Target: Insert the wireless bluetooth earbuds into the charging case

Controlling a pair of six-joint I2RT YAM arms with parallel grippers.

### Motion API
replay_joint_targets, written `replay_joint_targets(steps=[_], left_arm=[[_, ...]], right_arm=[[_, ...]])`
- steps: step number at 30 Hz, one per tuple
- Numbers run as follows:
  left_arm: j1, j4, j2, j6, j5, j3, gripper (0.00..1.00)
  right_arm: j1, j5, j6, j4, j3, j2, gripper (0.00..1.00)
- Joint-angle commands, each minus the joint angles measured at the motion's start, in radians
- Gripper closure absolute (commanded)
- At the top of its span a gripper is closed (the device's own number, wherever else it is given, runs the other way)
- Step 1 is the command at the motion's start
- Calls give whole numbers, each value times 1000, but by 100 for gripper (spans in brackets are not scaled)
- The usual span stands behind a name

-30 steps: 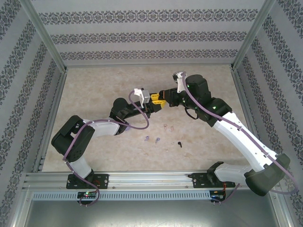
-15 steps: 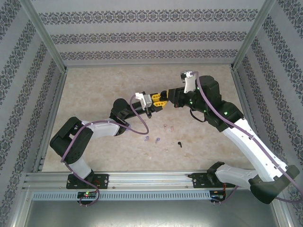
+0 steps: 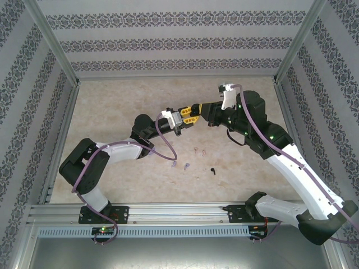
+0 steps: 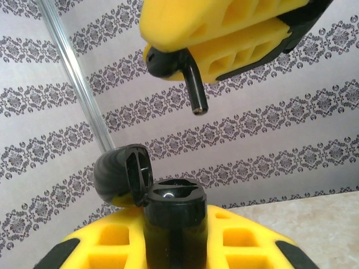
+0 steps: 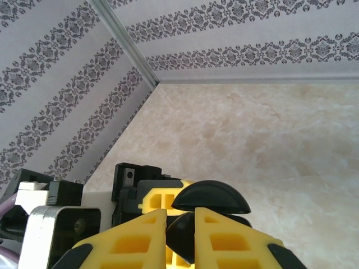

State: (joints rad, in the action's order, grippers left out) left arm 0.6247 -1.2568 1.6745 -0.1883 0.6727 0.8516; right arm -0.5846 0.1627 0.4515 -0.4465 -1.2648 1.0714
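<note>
Against wallpaper (image 4: 291, 140), right fingers (image 4: 196, 17) pinch a black earbud (image 4: 168, 61) above the case (image 4: 174, 224) left fingers (image 4: 112, 244) clamp.

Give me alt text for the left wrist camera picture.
A black earbud, pinched by the yellow right end effector, hangs stem-down above an open black charging case held by the left end effector. Behind them is striped, patterned wallpaper.

One black earbud (image 4: 168, 63) points its stem at the open black charging case (image 4: 174, 216), near but not touching; the case lid (image 4: 120, 174) is flipped back; another black earbud (image 3: 213, 170), two purple earbuds (image 3: 187, 166) and two pink earbuds (image 3: 196, 149) lie close together on the table (image 3: 112, 106).
</note>
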Motion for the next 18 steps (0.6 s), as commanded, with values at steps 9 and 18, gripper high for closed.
replay_joint_targets(steps=[9, 18], left_arm=[[7, -31, -9, 0, 14, 29, 100], [7, -56, -4, 24, 14, 35, 100]], right_arm=[[10, -39, 17, 74, 46, 15, 85], [20, -16, 23, 81, 57, 34, 85]])
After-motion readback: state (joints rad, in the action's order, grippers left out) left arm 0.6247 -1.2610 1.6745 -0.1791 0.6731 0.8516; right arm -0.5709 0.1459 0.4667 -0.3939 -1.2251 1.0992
